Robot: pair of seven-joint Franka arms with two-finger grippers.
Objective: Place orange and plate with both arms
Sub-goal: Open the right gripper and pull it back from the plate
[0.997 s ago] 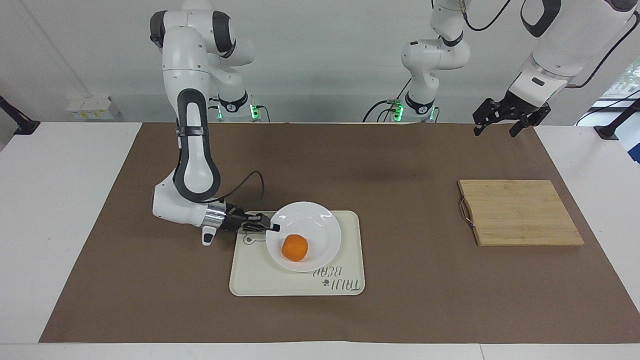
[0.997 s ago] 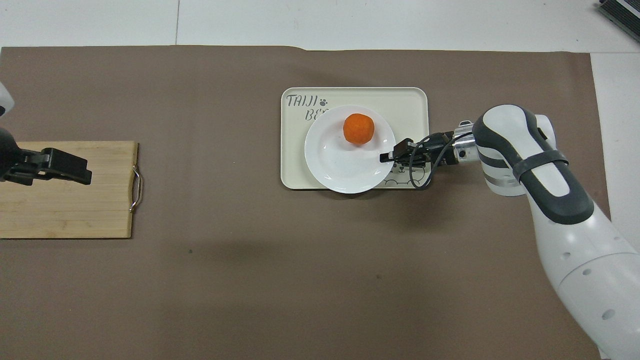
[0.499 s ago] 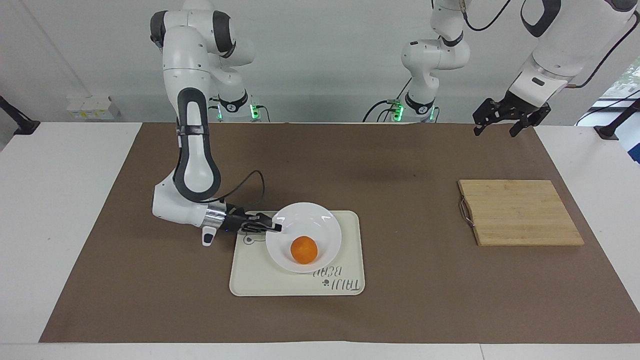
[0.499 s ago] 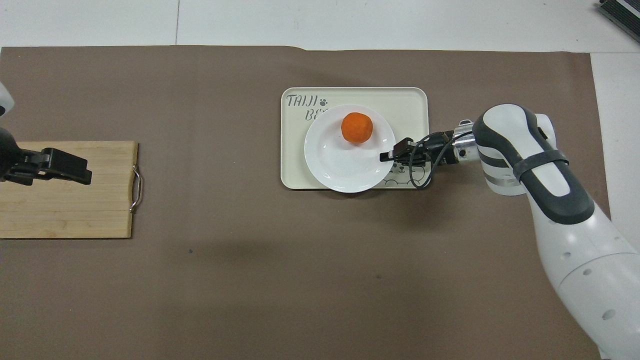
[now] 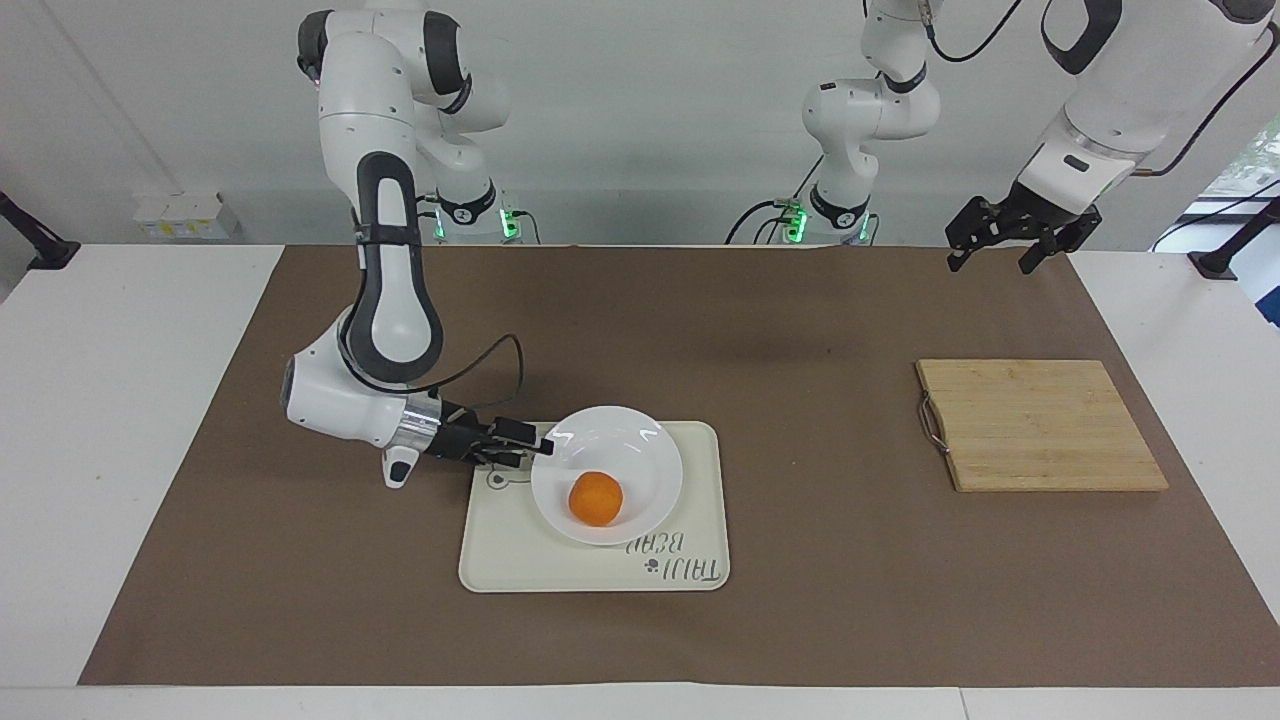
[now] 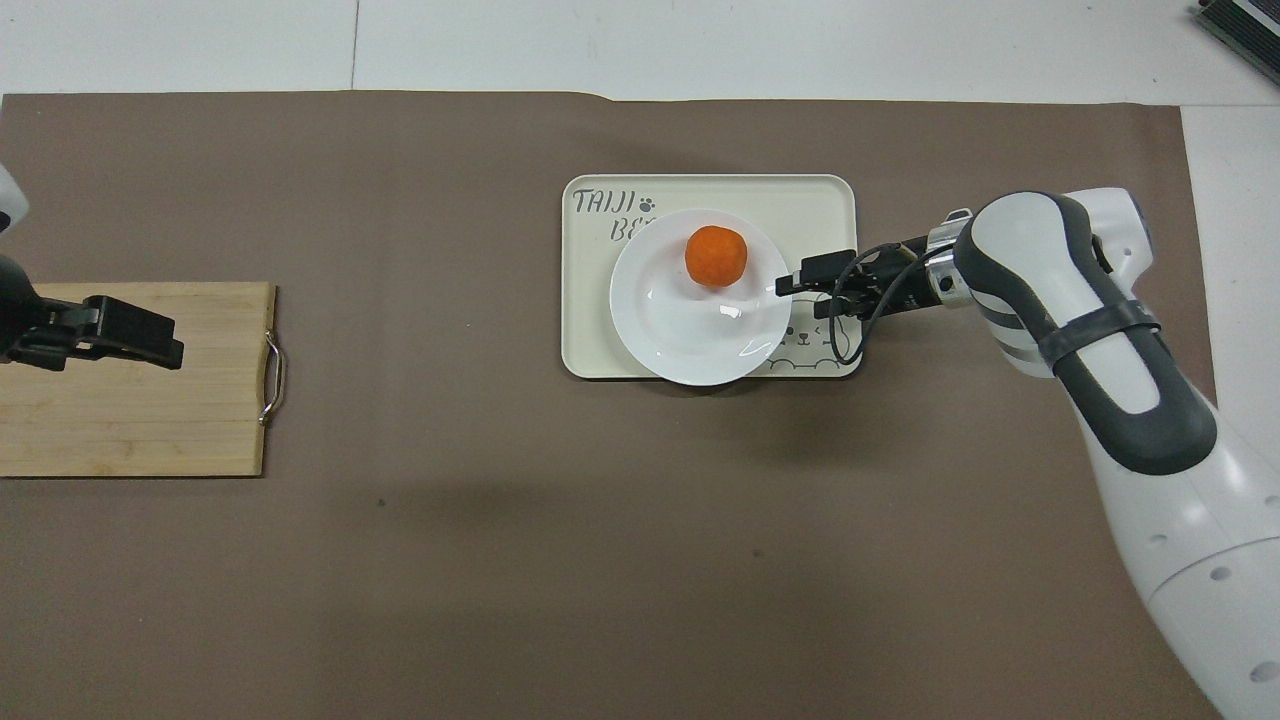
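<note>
The orange (image 5: 595,498) lies in the white plate (image 5: 630,450), which rests on the cream tray (image 5: 510,550). In the overhead view the orange (image 6: 716,255) sits in the part of the plate (image 6: 680,330) farther from the robots. My right gripper (image 5: 545,447) is low and slanting downward, open, with its tips at the plate's rim toward the right arm's end; it also shows in the overhead view (image 6: 785,288). My left gripper (image 5: 990,266) is open and empty, raised and waiting over the wooden cutting board (image 6: 150,420); the overhead view shows it too (image 6: 150,335).
The cream tray (image 6: 800,200) with bear print lies mid-table on the brown mat. The cutting board (image 5: 1040,425) with a metal handle lies toward the left arm's end.
My right gripper has let go of the plate's rim and its wrist has risen. The plate has settled flat on the tray and the orange rolled a little in it. The left arm has not moved.
</note>
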